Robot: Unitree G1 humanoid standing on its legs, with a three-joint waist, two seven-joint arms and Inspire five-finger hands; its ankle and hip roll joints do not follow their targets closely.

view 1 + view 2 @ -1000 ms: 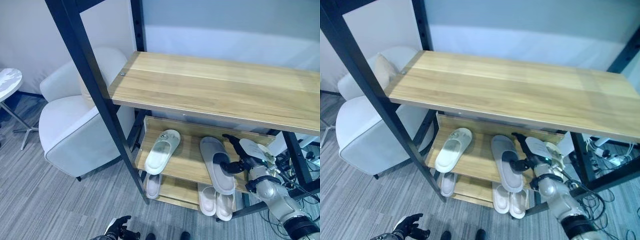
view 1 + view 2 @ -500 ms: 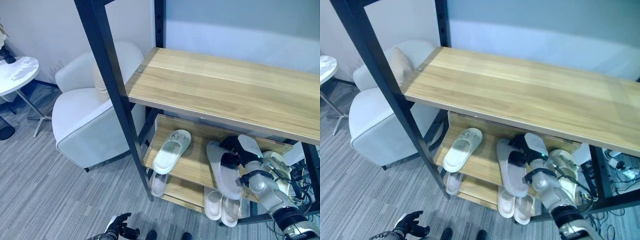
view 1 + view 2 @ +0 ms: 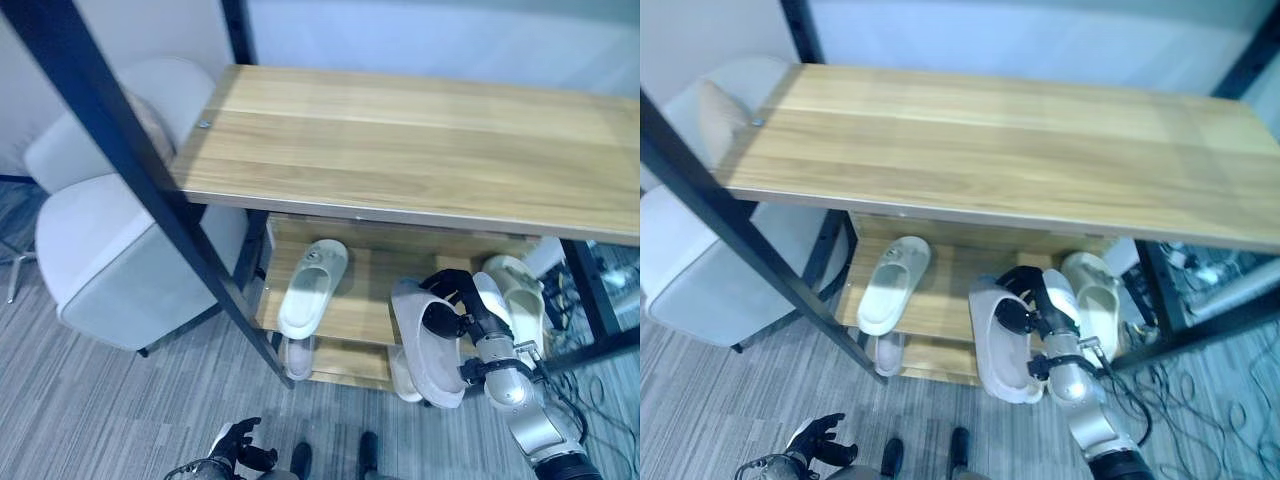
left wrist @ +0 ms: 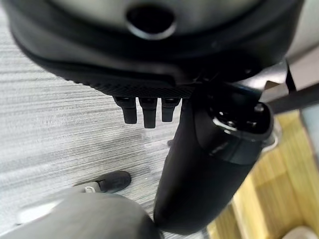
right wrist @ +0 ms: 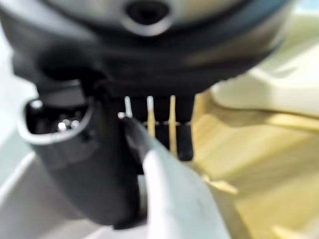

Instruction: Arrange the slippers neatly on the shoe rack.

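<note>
Rack: wooden shoe rack (image 3: 420,130), black metal posts.
Slipper: smooth pale slipper (image 3: 425,345), over rack's middle-shelf front edge.
Right hand (image 3: 462,305): pinched slipper's edge.
Left hand (image 3: 232,448): in front of rack, fingers loosely spread, empty.

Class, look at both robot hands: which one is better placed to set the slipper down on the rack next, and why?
The right. The right robot hand already grips the slipper at the middle shelf, beside another slipper. The left robot hand hangs in front of the rack, holding nothing.
</note>
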